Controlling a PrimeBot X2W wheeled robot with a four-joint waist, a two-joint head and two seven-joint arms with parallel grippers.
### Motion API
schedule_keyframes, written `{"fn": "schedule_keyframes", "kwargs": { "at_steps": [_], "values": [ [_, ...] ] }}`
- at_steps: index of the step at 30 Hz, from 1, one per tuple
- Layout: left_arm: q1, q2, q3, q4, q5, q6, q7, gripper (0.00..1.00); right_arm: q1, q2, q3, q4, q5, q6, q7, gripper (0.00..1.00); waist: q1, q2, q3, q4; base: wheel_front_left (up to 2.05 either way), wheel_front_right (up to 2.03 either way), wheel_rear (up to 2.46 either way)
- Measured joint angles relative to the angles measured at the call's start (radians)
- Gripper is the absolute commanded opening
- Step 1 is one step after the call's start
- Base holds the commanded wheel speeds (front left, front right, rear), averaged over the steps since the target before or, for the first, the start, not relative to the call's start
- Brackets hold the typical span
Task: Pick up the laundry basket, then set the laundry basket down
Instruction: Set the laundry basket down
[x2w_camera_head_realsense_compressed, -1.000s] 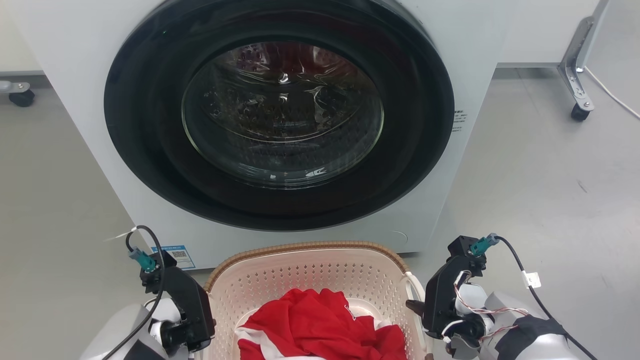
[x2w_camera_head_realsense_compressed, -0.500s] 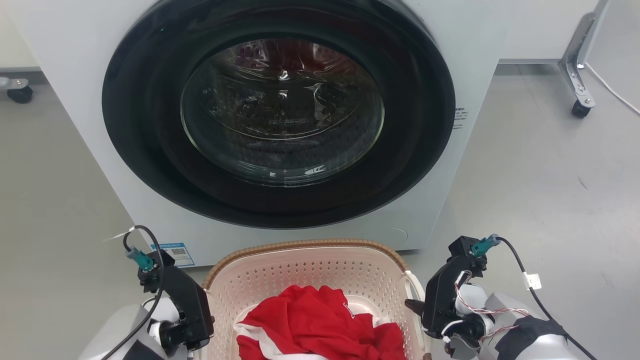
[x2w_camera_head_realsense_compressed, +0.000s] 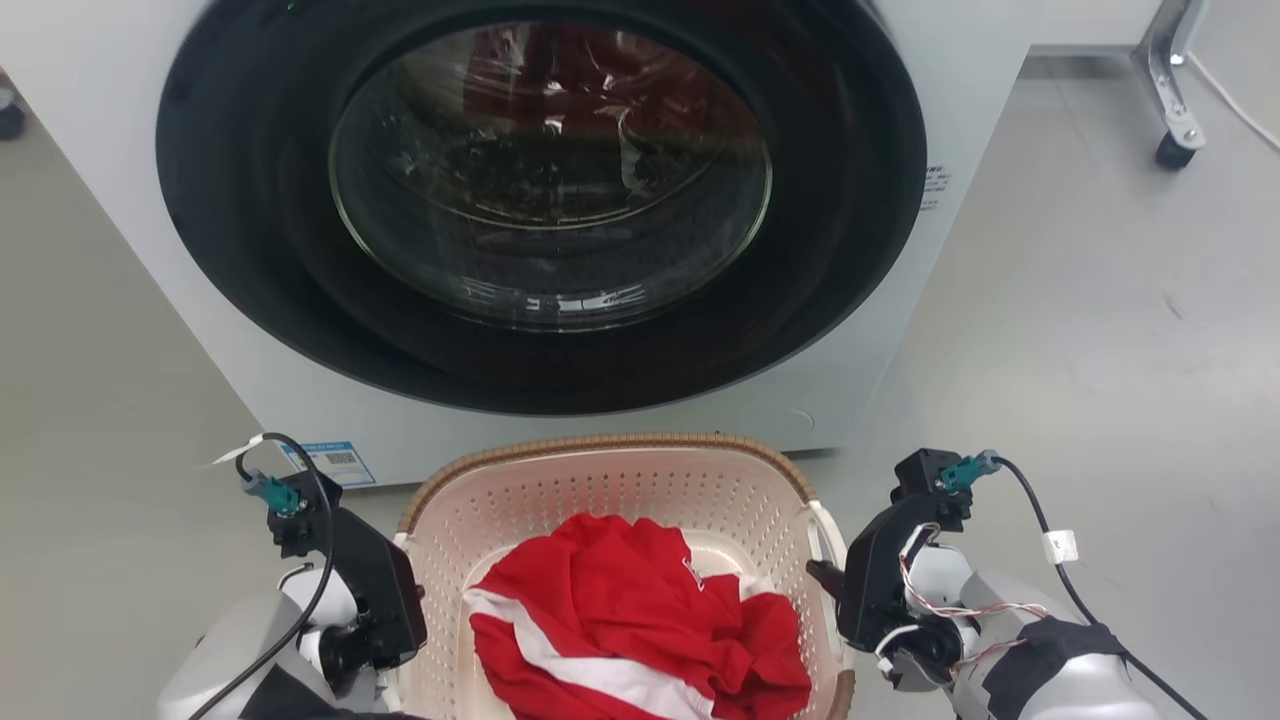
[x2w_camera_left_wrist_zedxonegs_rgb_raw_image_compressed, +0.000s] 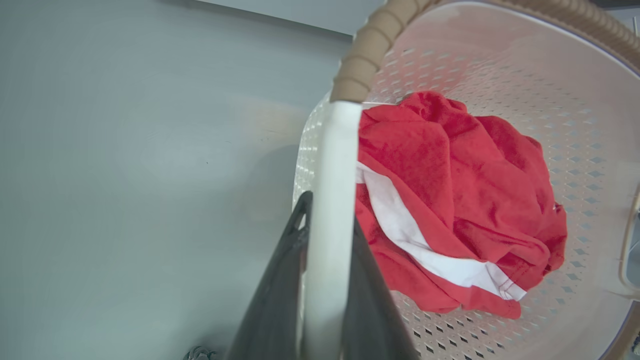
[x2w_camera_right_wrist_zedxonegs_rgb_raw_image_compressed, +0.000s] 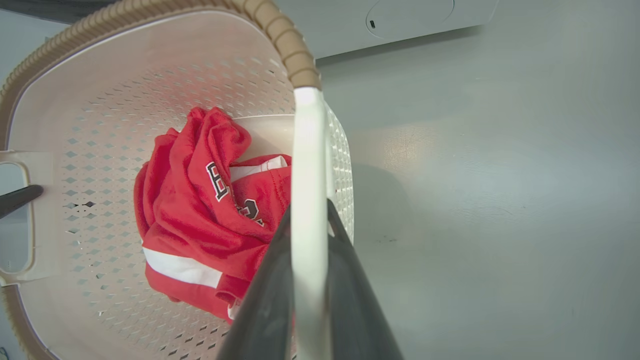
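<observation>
On your left, the left gripper (x2w_camera_left_wrist_zedxonegs_rgb_raw_image_compressed: 328, 215) has its two dark fingers (x2w_camera_left_wrist_zedxonegs_rgb_raw_image_compressed: 280, 280) pressed against either side of the white left handle (x2w_camera_left_wrist_zedxonegs_rgb_raw_image_compressed: 332, 165) of the laundry basket (x2w_camera_head_realsense_compressed: 600, 500); the handle bar runs straight up between them, so the grip is closed on it. The basket sits low in the middle of the head view, just in front of the washing machine (x2w_camera_head_realsense_compressed: 1000, 120) and below its round dark door (x2w_camera_head_realsense_compressed: 545, 170), between the two grippers; you cannot tell from these views whether its base touches the grey floor (x2w_camera_head_realsense_compressed: 1100, 350). Its brown woven-look rim (x2w_camera_head_realsense_compressed: 600, 443) curves along the far edge; the cream walls are dotted with small holes. Inside lies a crumpled red garment (x2w_camera_head_realsense_compressed: 620, 610) with a white stripe and dark lettering, reaching towards the right wall. Further right, the right handle (x2w_camera_right_wrist_zedxonegs_rgb_raw_image_compressed: 307, 150) is clamped the same way by the right gripper (x2w_camera_right_wrist_zedxonegs_rgb_raw_image_compressed: 308, 210), one finger inside the basket, one outside. At the far upper right a black caster (x2w_camera_head_realsense_compressed: 1170, 150) stands on the floor, well apart from the basket.
</observation>
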Motion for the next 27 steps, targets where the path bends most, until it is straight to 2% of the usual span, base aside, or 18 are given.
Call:
{"fn": "schedule_keyframes", "kwargs": {
  "at_steps": [21, 27],
  "values": [
    [-0.045, -0.010, -0.026, -0.017, 0.053, -0.006, -0.185, 0.00, -0.079, -0.003, 0.051, 0.007, -0.089, -0.011, -0.181, 0.00, 0.0001, 0.0000, 0.213, -0.005, 0.00, 0.00, 0.00],
    [-0.064, -0.019, -0.030, -0.022, 0.066, 0.010, -0.245, 0.00, -0.096, -0.006, 0.058, 0.010, -0.104, -0.019, -0.239, 0.00, 0.0002, 0.0000, 0.281, -0.005, 0.00, 0.00, 0.00]
  ]
}}
